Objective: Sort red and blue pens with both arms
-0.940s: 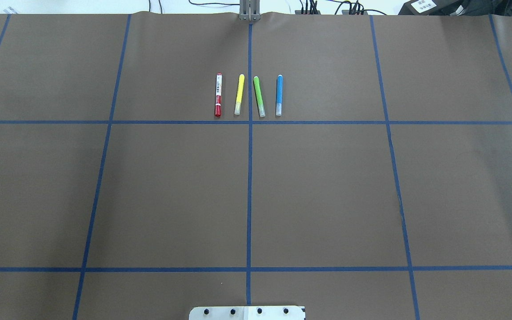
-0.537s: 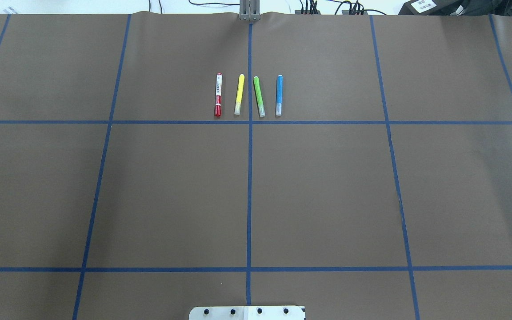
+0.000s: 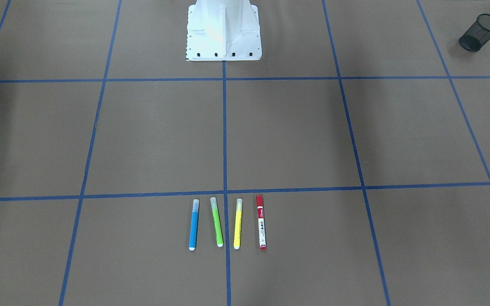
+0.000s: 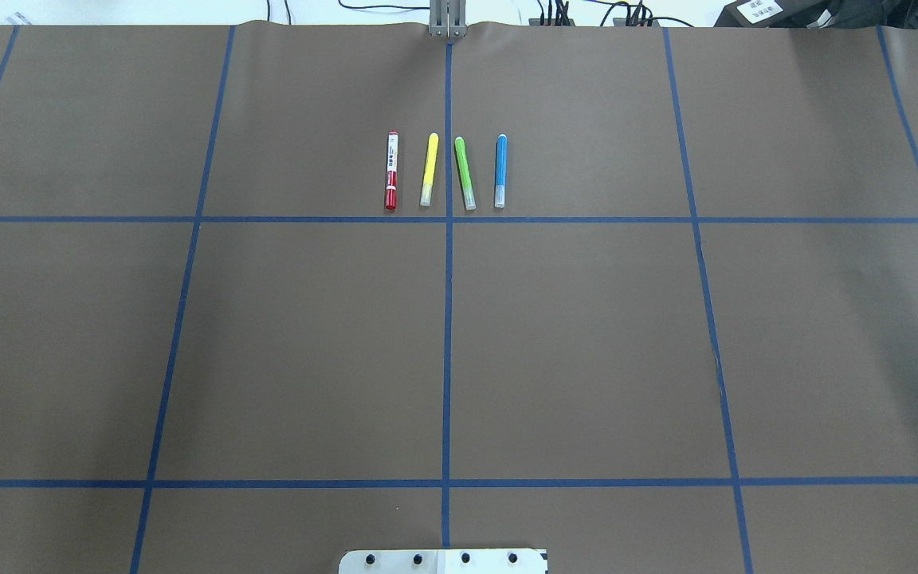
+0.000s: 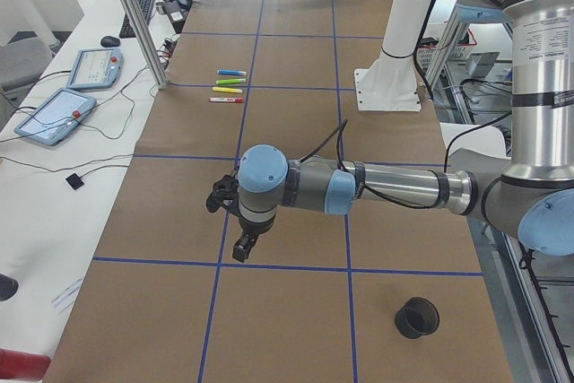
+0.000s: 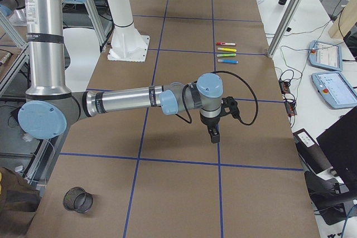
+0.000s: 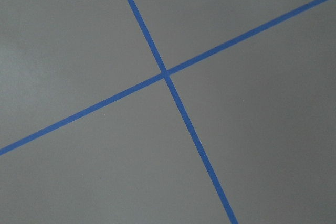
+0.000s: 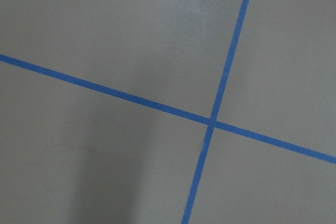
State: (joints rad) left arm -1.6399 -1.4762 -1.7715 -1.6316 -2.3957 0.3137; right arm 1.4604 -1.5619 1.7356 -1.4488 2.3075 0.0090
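Seeing red pen (image 4: 391, 171) and blue pen (image 4: 500, 171) flat on the brown table cover (image 4: 586, 359), at opposite ends of a four-pen row, far middle of the overhead view. Between them: yellow pen (image 4: 429, 170) beside red, green pen (image 4: 464, 173) beside blue. All roughly parallel and apart, caps toward the robot, green slightly tilted. Row straddling the centre tape line (image 4: 448, 319): red and yellow on the robot's left of it, green and blue on its right.

Left gripper (image 5: 243, 247) visible only from the side camera: pointing down above the cover near a tape line, well apart from the pens. Can't tell how far open or whether gripping anything. Same for right gripper (image 6: 214, 134): pointing down over the cover, well apart from the pens, opening unreadable. Wrist cameras showing only cover and a tape crossing.

Left arm (image 5: 386, 190) and right arm (image 6: 128, 101) stretched low over the table. White pedestal (image 3: 223, 29) at the robot end of the centre line. Left-end cup (image 5: 417, 317) and right-end cup (image 6: 78, 199), both black, near the table ends.
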